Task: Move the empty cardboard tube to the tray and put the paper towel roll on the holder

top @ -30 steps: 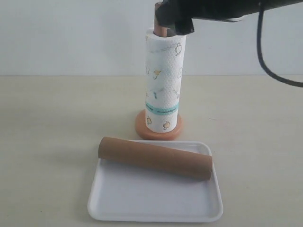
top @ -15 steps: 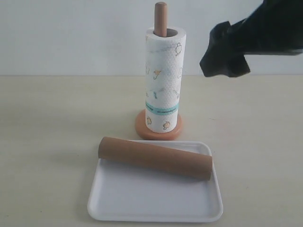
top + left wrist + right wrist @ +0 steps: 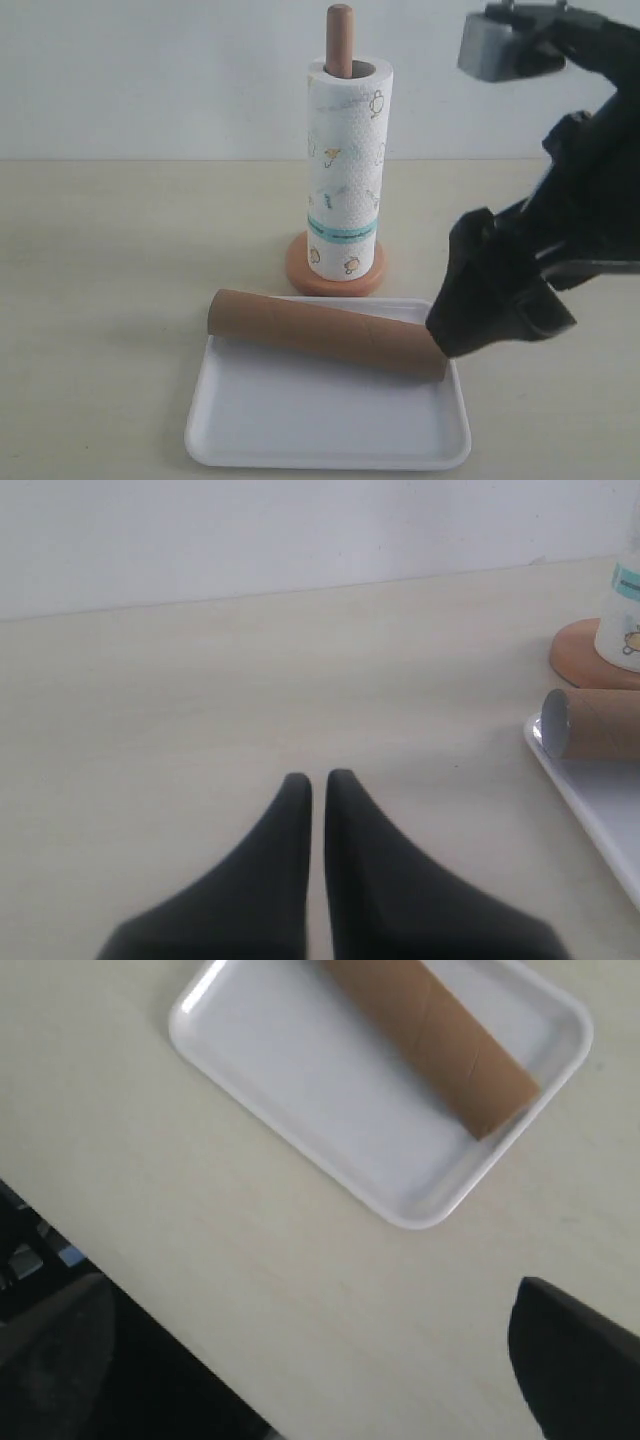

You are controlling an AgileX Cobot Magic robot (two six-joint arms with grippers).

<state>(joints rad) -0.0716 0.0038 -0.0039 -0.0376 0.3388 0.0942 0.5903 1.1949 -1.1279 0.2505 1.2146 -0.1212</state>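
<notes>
Outside, we see the paper towel roll (image 3: 346,180) upright on the holder (image 3: 339,40), just beyond the tray (image 3: 300,420). The empty cardboard tube (image 3: 320,332) lies along the tray's far rim, with the right gripper (image 3: 495,300) by the tube's right end. Our left wrist view shows the left gripper (image 3: 318,780) pinched closed and empty. Our right wrist view shows jaws spread wide above bare table beside the tray, holding nothing.

Exterior view: right gripper (image 3: 492,305) hides the right end of the empty cardboard tube (image 3: 320,332). Left wrist view: paper towel roll (image 3: 626,620) and holder (image 3: 583,656) cut by the frame edge.
</notes>
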